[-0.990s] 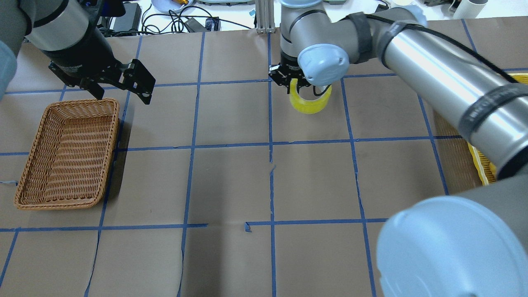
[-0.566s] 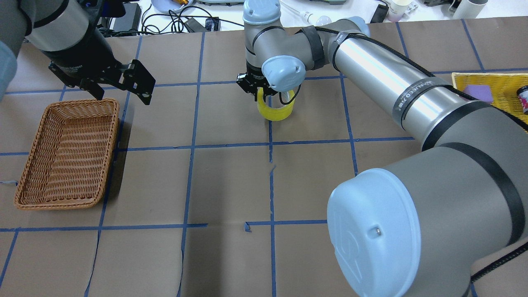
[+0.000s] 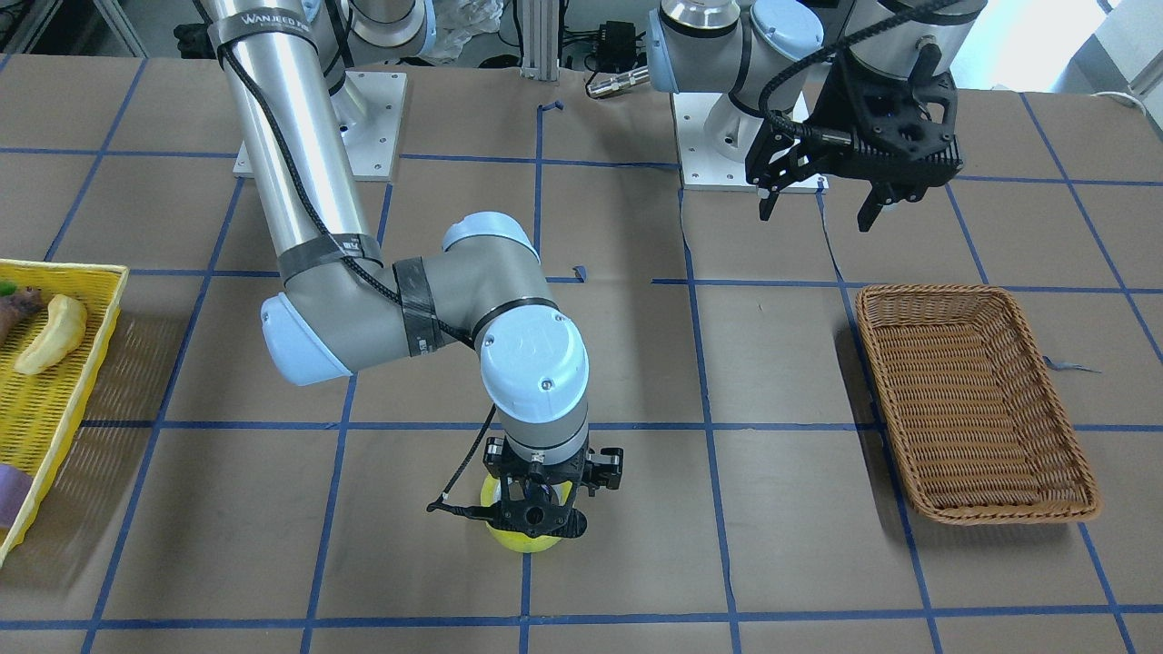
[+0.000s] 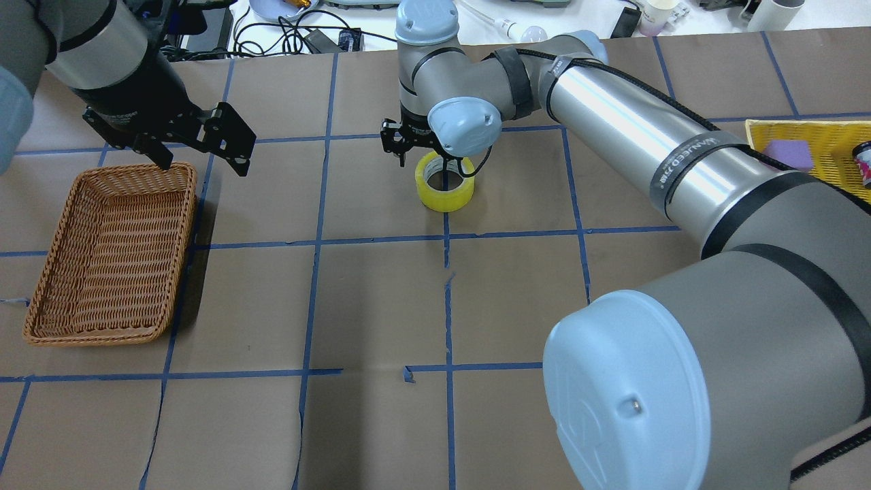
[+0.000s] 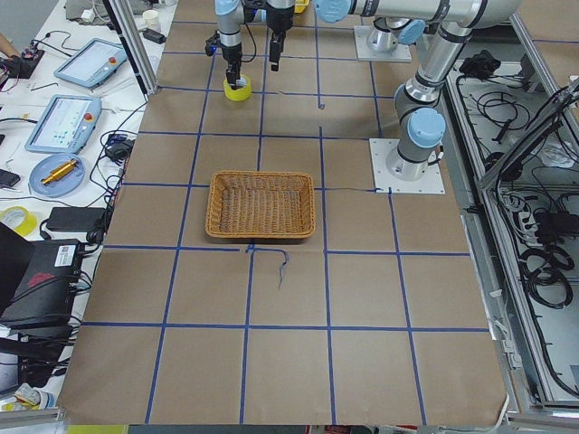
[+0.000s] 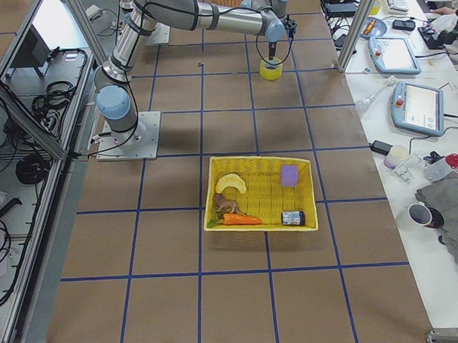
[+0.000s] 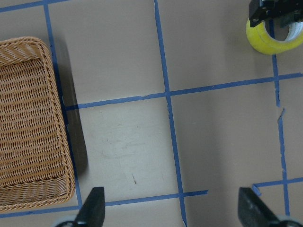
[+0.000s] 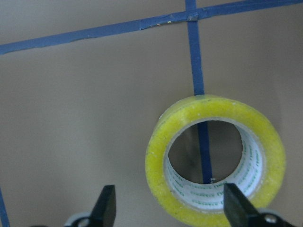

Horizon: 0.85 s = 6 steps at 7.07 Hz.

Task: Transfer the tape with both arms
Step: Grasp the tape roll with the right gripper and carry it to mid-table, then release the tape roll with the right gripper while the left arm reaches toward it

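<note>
The yellow tape roll (image 4: 446, 190) lies flat on the brown paper, on a blue line crossing near the table's far middle. It also shows in the front view (image 3: 525, 542), the left wrist view (image 7: 274, 39) and the right wrist view (image 8: 215, 163). My right gripper (image 4: 425, 160) hangs just over it, open, with one finger (image 8: 236, 208) over the ring and the other (image 8: 105, 205) outside its wall; it holds nothing. My left gripper (image 4: 204, 146) is open and empty, raised over the bare table to the right of the wicker basket (image 4: 109, 252).
The brown wicker basket (image 3: 972, 400) stands empty on my left side. A yellow basket (image 6: 260, 193) with a banana, a carrot and other items stands at the right end. Cables and devices lie beyond the table's far edge.
My right arm moved left with the tape, which was tilted in its jaws. The tape now lies flat on the table and the right gripper has opened. The left arm barely moved.
</note>
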Each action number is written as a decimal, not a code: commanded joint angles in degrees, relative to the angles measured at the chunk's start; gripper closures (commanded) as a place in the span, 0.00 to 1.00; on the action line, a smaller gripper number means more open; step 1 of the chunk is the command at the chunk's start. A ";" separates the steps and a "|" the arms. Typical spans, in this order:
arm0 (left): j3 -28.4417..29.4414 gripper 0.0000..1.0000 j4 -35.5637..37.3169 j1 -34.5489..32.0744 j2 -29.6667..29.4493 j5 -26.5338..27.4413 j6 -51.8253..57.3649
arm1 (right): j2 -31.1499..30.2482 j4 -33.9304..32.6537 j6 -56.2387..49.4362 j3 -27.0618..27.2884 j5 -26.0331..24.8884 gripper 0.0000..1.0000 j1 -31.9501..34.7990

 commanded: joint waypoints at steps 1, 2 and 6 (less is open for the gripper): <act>-2.69 0.00 0.62 1.15 -2.38 -6.54 -1.82 | -10.08 7.80 -6.15 4.18 -0.46 0.00 -5.49; -5.49 0.00 6.02 -0.07 -3.69 -6.92 -9.93 | -15.00 11.15 -11.34 7.77 -0.46 0.00 -10.49; -9.29 0.00 34.73 -13.69 -21.84 -7.02 -43.97 | -36.55 22.91 -39.47 21.16 -5.37 0.00 -23.35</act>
